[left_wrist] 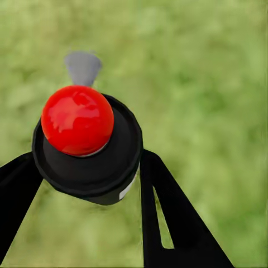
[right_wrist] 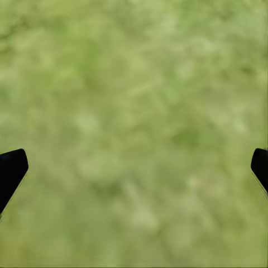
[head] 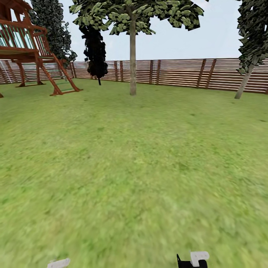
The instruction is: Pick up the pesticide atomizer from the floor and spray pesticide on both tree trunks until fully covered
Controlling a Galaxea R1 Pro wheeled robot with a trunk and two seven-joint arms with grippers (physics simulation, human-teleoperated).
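My left gripper (left_wrist: 86, 162) is shut on the pesticide atomizer (left_wrist: 84, 145), a black-capped bottle with a red ball top and a grey nozzle; the black fingers (left_wrist: 167, 218) press its sides above blurred grass. My right gripper (right_wrist: 137, 164) is open with only lawn between its tips. In the head view a tree (head: 132, 63) with a straight grey-tan trunk stands far ahead at centre, near the fence. Another tree (head: 244, 82), with a leaning tan trunk, stands at the far right. No white mist shows.
The garden lawn (head: 134, 167) stretches ahead to a brown slatted fence (head: 178, 72). A wooden play tower with a ladder (head: 33, 52) stands at the back left. A near-black thin-trunked tree (head: 95, 52) is beside it. White arm parts (head: 199, 257) peek in at the bottom edge.
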